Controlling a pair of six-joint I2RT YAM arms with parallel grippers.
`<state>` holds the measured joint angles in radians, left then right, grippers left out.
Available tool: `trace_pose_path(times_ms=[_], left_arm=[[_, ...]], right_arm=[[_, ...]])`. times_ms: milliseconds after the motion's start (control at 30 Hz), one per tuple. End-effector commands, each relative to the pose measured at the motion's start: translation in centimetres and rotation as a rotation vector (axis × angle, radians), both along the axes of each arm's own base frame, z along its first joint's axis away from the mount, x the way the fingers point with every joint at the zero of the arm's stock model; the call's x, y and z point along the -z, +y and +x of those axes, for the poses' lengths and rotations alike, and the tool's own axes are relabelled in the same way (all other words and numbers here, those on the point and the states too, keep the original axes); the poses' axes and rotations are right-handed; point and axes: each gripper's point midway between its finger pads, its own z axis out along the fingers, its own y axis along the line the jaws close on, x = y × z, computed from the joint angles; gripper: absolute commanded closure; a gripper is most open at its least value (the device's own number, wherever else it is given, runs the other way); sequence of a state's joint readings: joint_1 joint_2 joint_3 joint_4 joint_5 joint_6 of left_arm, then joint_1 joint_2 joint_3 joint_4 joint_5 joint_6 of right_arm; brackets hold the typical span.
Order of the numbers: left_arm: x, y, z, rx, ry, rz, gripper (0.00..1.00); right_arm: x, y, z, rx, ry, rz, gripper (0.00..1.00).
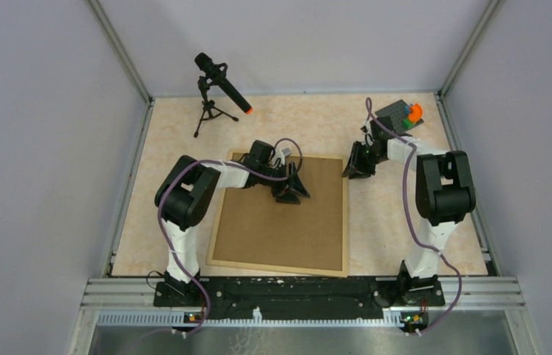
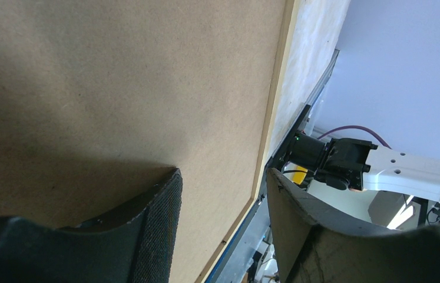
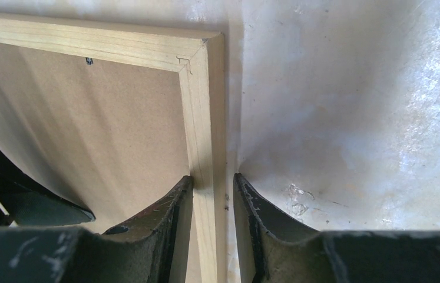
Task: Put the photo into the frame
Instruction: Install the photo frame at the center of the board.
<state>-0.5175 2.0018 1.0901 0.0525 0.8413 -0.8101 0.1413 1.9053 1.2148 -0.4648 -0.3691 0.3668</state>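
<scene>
Top external view: at the upper left of the desk a black microphone stands on a small tripod. Right of it, near the picture's middle, the left arm reaches across to the left claw, which sits over the upper part of a brown backing board. The left wrist view shows this claw released: its fingers stand apart with nothing between them, above the bare board and near its right edge.

The board lies flat inside the frame, whose thin light wood strips run round all four of its sides. The frame rests flat on the desk, back side up, filling the centre of the picture between the two arms.

At the frame's upper right corner the right claw comes down onto the right-hand strip. In the right wrist view it is clenched on that strip just below the mitred corner, one finger on the board side and the other on the desk side.

Further right, in the upper right corner of the desk, sits a grey block with orange and green pieces on it.
</scene>
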Motion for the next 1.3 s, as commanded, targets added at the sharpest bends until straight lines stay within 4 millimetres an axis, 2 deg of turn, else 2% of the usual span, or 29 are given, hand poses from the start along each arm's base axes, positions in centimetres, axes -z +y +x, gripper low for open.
trace_pose_path(times_ms=[0,267,333,467,667,833,1033,1267], left_arm=[[1.9,0.6,-0.3,-0.011,0.005,0.047,0.40],[1.9,0.6,-0.3,-0.011,0.007,0.049,0.40],[2.0,0.6,-0.3,-0.012,0.007,0.050,0.40],[1.9,0.6,-0.4,-0.009,0.008,0.047,0.41],[1.9,0.6,-0.4,-0.009,0.009,0.045,0.41],[1.9,0.6,-0.4,-0.009,0.010,0.043,0.41],[1.9,0.6,-0.3,-0.009,0.006,0.044,0.41],[1.8,0.6,-0.4,-0.009,0.006,0.045,0.41]], right_arm=[[3.0,-1.6,-0.9,-0.001,0.055,-0.149,0.69],[4.1,-2.9,-2.0,0.008,0.089,-0.235,0.69],[3.6,-2.2,-2.0,-0.006,0.086,-0.177,0.69],[2.5,-1.0,-1.7,0.020,0.082,0.054,0.69],[2.3,-1.4,-2.0,0.029,0.087,0.085,0.69],[2.9,-2.6,-2.0,0.025,0.083,-0.049,0.70],[3.1,-1.9,-1.4,-0.005,0.079,-0.139,0.70],[4.2,-1.7,-1.8,-0.022,0.111,-0.208,0.71]])
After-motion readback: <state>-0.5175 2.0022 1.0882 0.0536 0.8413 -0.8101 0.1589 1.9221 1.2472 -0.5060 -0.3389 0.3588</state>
